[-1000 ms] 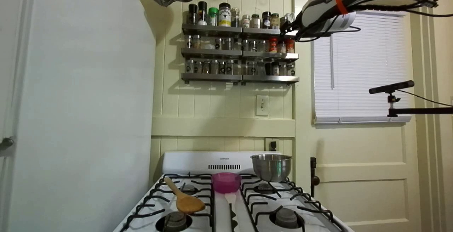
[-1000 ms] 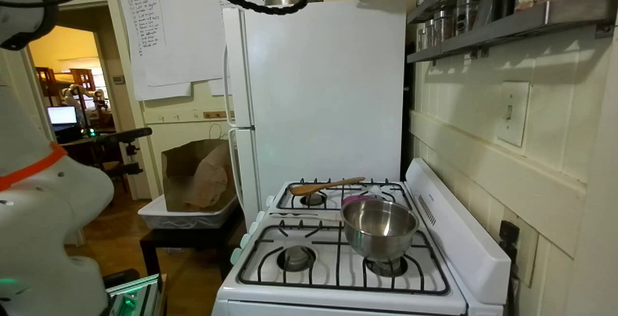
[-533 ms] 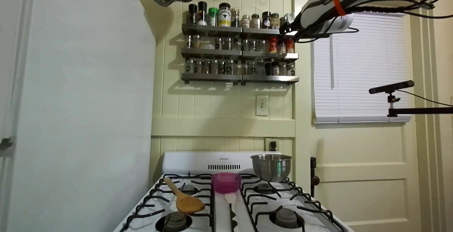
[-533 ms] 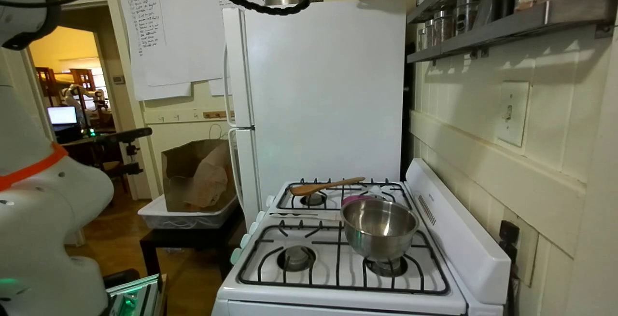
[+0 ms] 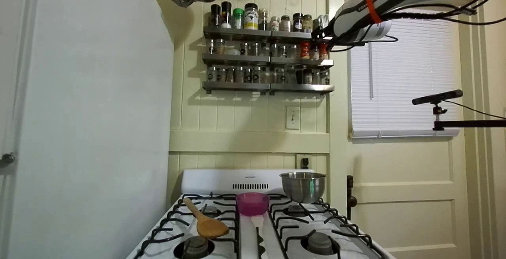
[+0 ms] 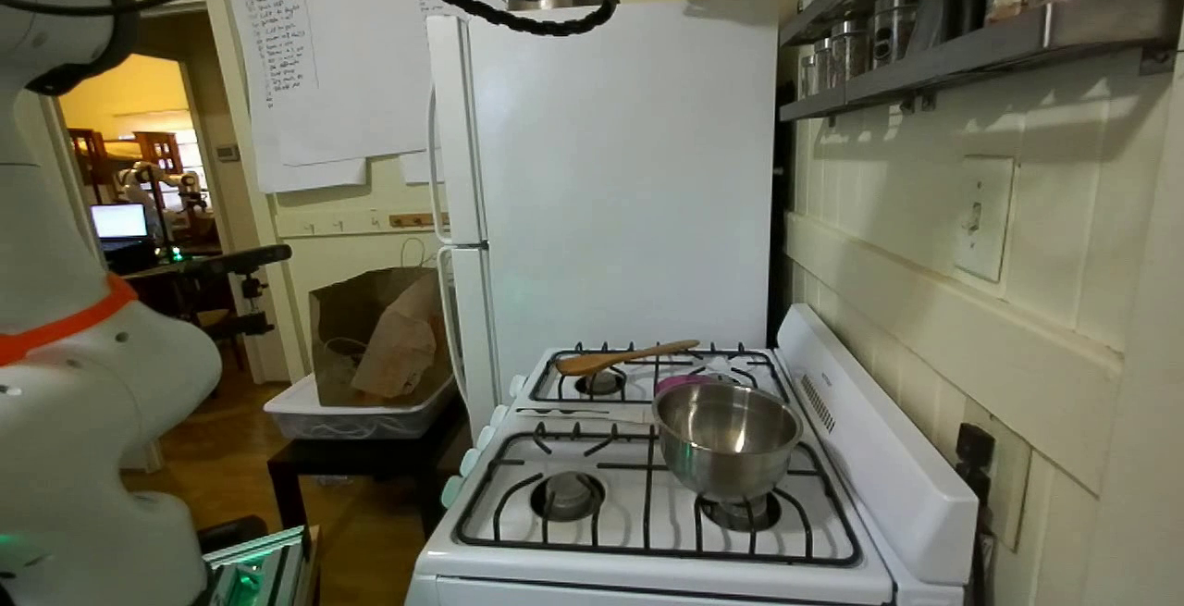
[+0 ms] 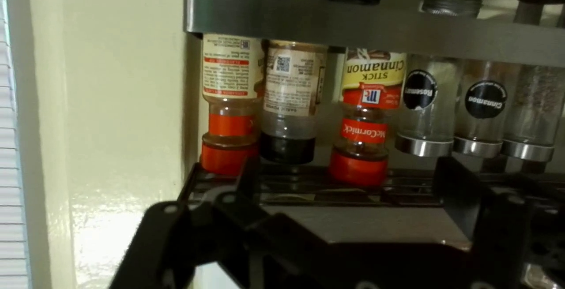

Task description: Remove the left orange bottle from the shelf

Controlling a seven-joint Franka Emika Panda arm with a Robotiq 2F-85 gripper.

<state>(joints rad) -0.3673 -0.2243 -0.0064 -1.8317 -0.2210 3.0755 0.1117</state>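
Note:
The shelf [image 5: 301, 60] is a silver metal wall rack lined with small jars. The left orange bottle [image 5: 304, 50] stands on its middle tier, left of a dark-capped jar and the right orange bottle [image 5: 324, 51]. The wrist view is upside down. There the left orange bottle [image 7: 365, 125], labelled Cinnamon Stick, is on the right of the pair and the other orange bottle [image 7: 229, 125] is at the shelf's end. My gripper [image 7: 348, 172] is open and empty, its fingers wide to either side of the left orange bottle's red cap, apart from it. In an exterior view, the gripper [image 5: 319, 33] is by the top tier's rail.
A garlic powder jar [image 7: 289, 99] stands between the orange bottles. A Rosemary jar [image 7: 426, 103] stands on the other side. The top tier [image 5: 290, 35] is lined with jars. Below are the stove with a steel bowl [image 5: 303, 188], pink bowl [image 5: 253, 204] and wooden spoon [image 5: 207, 225].
The arm has shifted slightly to the left and down in an exterior view, with the gripper in about the same place. The bottles and shelf have not moved.

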